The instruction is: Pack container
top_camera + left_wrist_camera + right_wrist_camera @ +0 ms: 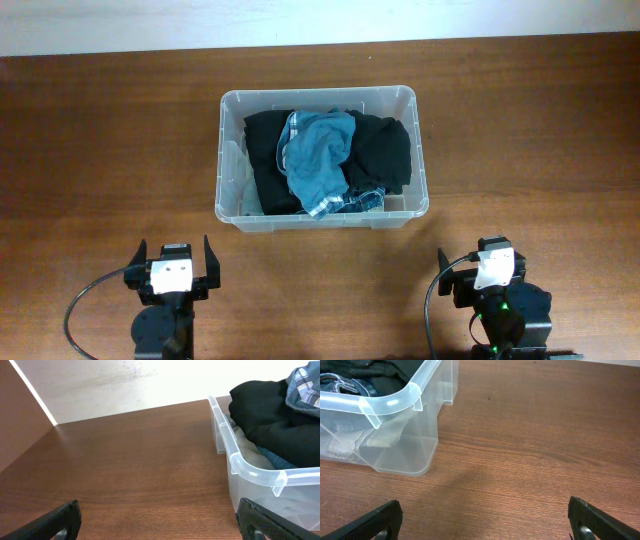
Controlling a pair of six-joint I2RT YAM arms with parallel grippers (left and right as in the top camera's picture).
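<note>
1. Left pincer [175, 250]: fingers spread wide with nothing between them. It sits over bare wood at the near edge, left of centre. In the left wrist view [160, 525] only the two dark fingertips show, at the bottom corners.
2. Right pincer [482, 257]: also spread wide and holding nothing, at the near edge, right of centre. In the right wrist view [487, 522] the fingertips frame bare wood.
3. Container [320, 92]: a clear plastic bin with rounded corners and a thick rim. It stands upright in the middle of the tabletop [100, 150], ahead of both arms, between their lines and well apart from each. Its near left corner shows in the left wrist view [240, 462] and its near right corner in the right wrist view [395, 402].
4. Black garment [380, 150]: bunched inside the container, filling most of it and rising to about rim level [270, 410].
5. Blue garment [318, 150]: crumpled on top of the black one, near the centre.
6. Plaid fabric [350, 203]: blue and white, lying at the near wall under the blue garment's edge.
7. Pale cloth [240, 165]: lies along the container's left side, partly hidden.
</note>
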